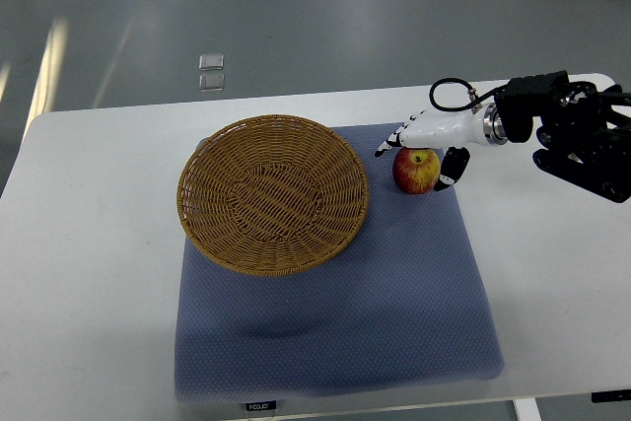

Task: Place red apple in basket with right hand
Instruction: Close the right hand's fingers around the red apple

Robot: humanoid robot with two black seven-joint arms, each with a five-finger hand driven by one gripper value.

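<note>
While right hand (424, 150) reaches in from right edge of frame, red apple (416, 171) sits on blue mat (394, 313), right of centre, just beside rim of wicker basket (273, 194). White fingers (389, 142) arch over apple top and far side, thumb down its right flank; hand cupped around fruit, firm grip not certain. Basket lies on mat's upper left part, holding nothing. White bench (89, 293) carries mat. Left arm not visible.
</note>
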